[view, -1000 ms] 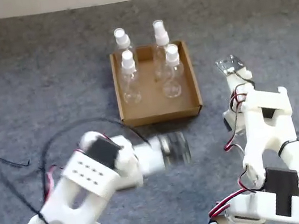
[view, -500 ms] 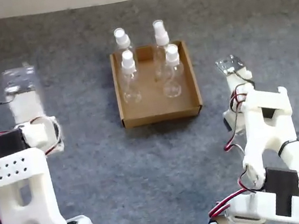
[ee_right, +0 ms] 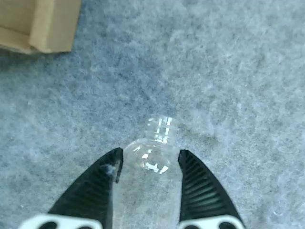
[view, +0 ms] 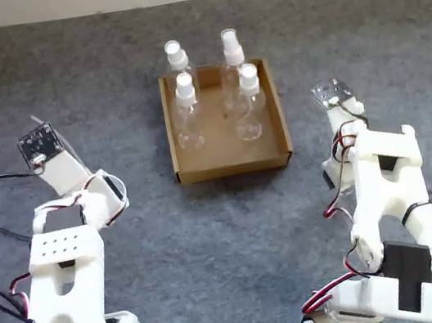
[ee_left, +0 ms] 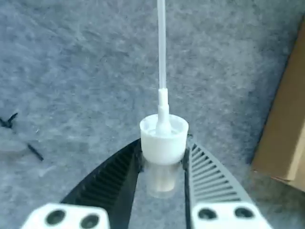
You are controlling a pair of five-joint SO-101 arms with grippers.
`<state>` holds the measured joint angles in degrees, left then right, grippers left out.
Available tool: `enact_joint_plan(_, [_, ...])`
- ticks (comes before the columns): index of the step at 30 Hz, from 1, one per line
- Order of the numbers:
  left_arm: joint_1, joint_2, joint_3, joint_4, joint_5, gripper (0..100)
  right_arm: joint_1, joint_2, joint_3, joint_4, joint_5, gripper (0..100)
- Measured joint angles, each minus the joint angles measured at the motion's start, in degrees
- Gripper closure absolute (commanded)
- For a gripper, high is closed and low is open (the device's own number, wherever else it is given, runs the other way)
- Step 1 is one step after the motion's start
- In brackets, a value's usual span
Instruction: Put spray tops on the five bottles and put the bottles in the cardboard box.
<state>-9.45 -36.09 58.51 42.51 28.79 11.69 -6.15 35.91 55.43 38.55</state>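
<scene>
You had the left gripper [ee_left: 163,153] clamped narrow on the white plastic spray top [ee_left: 163,138], its thin translucent dip tube [ee_left: 161,52] running straight out ahead of the fingers, over grey carpet [ee_left: 71,71] well to the left of the shallow brown cardboard box [view: 233,163]. Your right gripper [ee_right: 149,164] was closed about the shoulder of the clear, uncapped plastic bottle [ee_right: 160,130], neck pointing forward, near the box's right wall. So the box sat between top and bottle, and the tube would need lining up with that open neck; the right arm looked nearer the box. Four capped clear bottles [view: 188,110] stood inside it. The tube's far end and the bottle's body were cut off, and whether the bottle touched the carpet could not be told
</scene>
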Motion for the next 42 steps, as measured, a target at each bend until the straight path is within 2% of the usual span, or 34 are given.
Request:
enact_joint_plan(16, [1.05,0.00,2.11,-1.14,2.99,94,0.00,0.00,0.00,0.00,0.00,99.3])
enact_joint_plan(24, [4.31,0.00,2.11,-1.14,2.99,80,0.00,0.00,0.00,-0.09,0.00,99.3])
enact_joint_plan(36, [5.36,0.00,2.11,-1.14,2.99,80,0.00,0.00,0.00,-0.18,0.00,99.3])
enact_joint_plan(39, [5.27,0.00,2.11,-1.14,-3.69,80,0.00,0.00,0.00,-0.18,0.00,99.3])
enact_joint_plan(42, [5.27,0.35,0.00,-0.88,-18.73,80,0.00,0.00,0.00,-0.18,0.00,99.3])
